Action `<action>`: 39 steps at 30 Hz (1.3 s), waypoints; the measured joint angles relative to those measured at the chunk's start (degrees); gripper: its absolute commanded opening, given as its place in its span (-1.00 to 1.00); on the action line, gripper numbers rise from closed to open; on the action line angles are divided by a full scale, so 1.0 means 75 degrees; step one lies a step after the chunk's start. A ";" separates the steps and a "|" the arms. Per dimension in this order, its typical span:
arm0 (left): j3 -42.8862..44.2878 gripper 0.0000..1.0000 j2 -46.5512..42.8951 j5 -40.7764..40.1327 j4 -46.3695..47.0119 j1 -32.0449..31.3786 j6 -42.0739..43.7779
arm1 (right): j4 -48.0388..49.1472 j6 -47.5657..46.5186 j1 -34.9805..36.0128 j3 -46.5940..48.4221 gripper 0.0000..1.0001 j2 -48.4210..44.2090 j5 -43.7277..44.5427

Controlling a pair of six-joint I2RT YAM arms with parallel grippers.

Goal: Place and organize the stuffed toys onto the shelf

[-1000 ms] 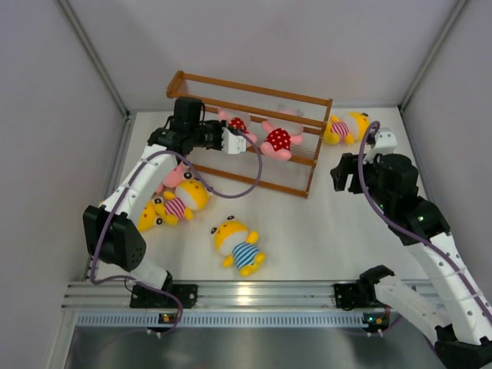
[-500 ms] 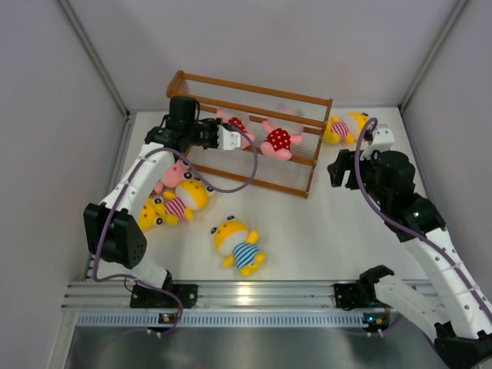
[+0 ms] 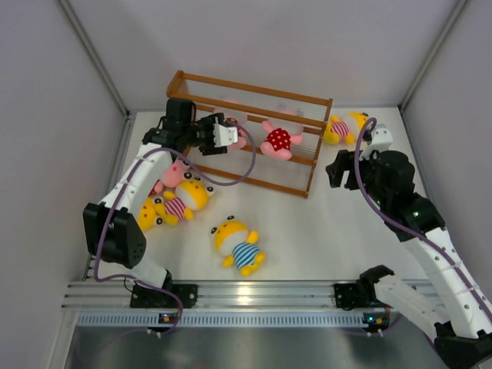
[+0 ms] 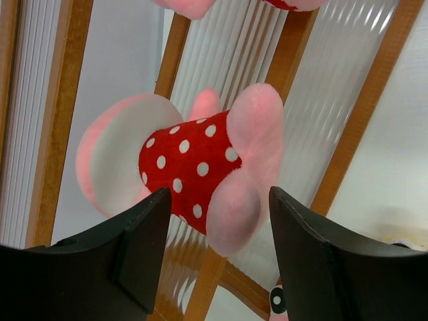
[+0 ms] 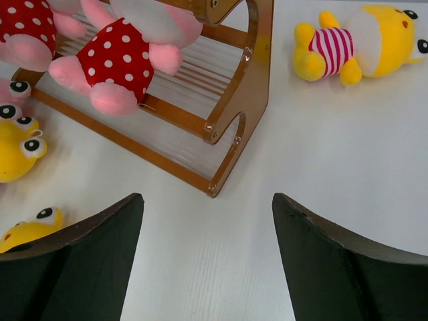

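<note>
Let go of pink toy in red dotted outfit (image 4: 190, 164): resting on rods of the shelf (image 3: 254, 87), long axis roughly across them, straight ahead of left gripper (image 3: 225, 134), jaws parted either side, no pinch. Beside second pink dotted toy (image 3: 278, 140). Right gripper (image 5: 207, 198) spread wide, empty, nearer arm for yellow toy in pink-striped shirt (image 5: 361, 43): on table (image 5: 334, 200) past shelf's right end, ahead and right of the fingers, lying crosswise, head rightward. Versus a second ago: left jaws clamped on pink toy then, now spread and backed off slightly; right arm barely shifted.
</note>
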 measured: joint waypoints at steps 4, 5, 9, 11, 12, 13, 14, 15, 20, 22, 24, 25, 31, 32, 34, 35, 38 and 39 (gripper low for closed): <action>-0.0003 0.38 -0.0070 -0.0134 0.0003 0.0000 -0.0504 | -0.0006 0.0006 0.0000 0.0000 0.56 -0.0026 -0.0050; -0.0003 0.54 -0.0082 -0.0207 0.0003 0.0000 -0.0635 | -0.0006 0.0006 0.0000 0.0000 0.56 -0.0050 -0.0067; -0.0003 0.97 -0.0082 -0.0466 0.0000 0.0000 -0.1102 | -0.0015 0.0015 0.0000 0.0000 0.56 -0.0268 -0.0093; -0.0003 0.97 -0.0087 -0.0536 0.0009 0.0000 -0.1256 | -0.0023 0.0020 0.0000 0.0000 0.56 -0.0388 -0.0093; -0.0003 0.97 -0.0090 -0.0560 0.0006 0.0000 -0.1343 | -0.0026 0.0023 0.0000 0.0000 0.56 -0.0437 -0.0093; -0.0003 0.97 -0.0096 -0.0580 0.0006 0.0000 -0.1431 | -0.0032 0.0026 0.0000 0.0000 0.56 -0.0469 -0.0093; -0.0003 0.97 -0.0102 -0.0597 0.0006 0.0000 -0.1536 | -0.0035 0.0032 0.0000 0.0000 0.56 -0.0487 -0.0096; -0.0003 0.97 -0.0117 -0.0612 0.0006 0.0000 -0.1693 | -0.0038 0.0035 0.0000 0.0000 0.57 -0.0484 -0.0102; 0.0006 0.97 -0.0224 -0.0615 0.0006 0.0000 -0.2646 | -0.0067 0.0087 0.0000 0.0000 0.56 -0.0469 -0.0160; 0.0032 0.97 -0.0283 -0.0621 0.0003 0.0000 -0.3115 | -0.0067 0.0099 0.0000 0.0000 0.56 -0.0469 -0.0181; 0.0076 0.97 -0.0329 -0.0662 0.0003 0.0000 -0.3587 | -0.0070 0.0134 0.0000 0.0000 0.55 -0.0469 -0.0204; 0.0111 0.97 -0.0344 -0.0699 0.0003 0.0000 -0.3821 | -0.0070 0.0149 0.0000 0.0000 0.55 -0.0469 -0.0213; 0.0580 0.95 -0.0277 -0.1428 -0.0017 0.0000 -0.5042 | -0.0079 0.0259 0.0000 0.0000 0.55 -0.0527 -0.0332; 0.0702 0.93 -0.0256 -0.1580 -0.0012 0.0000 -0.5260 | -0.0082 0.0277 0.0000 0.0000 0.55 -0.0545 -0.0353; 0.0892 0.91 -0.0256 -0.1830 -0.0009 -0.0003 -0.5680 | -0.0093 0.0291 0.0000 0.0000 0.55 -0.0606 -0.0376; 0.0965 0.88 -0.0265 -0.1923 -0.0006 -0.0012 -0.5887 | -0.0102 0.0291 0.0000 0.0000 0.55 -0.0635 -0.0379; 0.1029 0.86 -0.0344 -0.2503 0.0000 -0.0181 -0.6356 | -0.0117 0.0291 0.0000 0.0000 0.54 -0.0670 -0.0379; 0.1023 0.87 -0.0391 -0.2809 -0.0003 -0.0338 -0.6400 | -0.0119 0.0291 0.0000 0.0000 0.54 -0.0670 -0.0385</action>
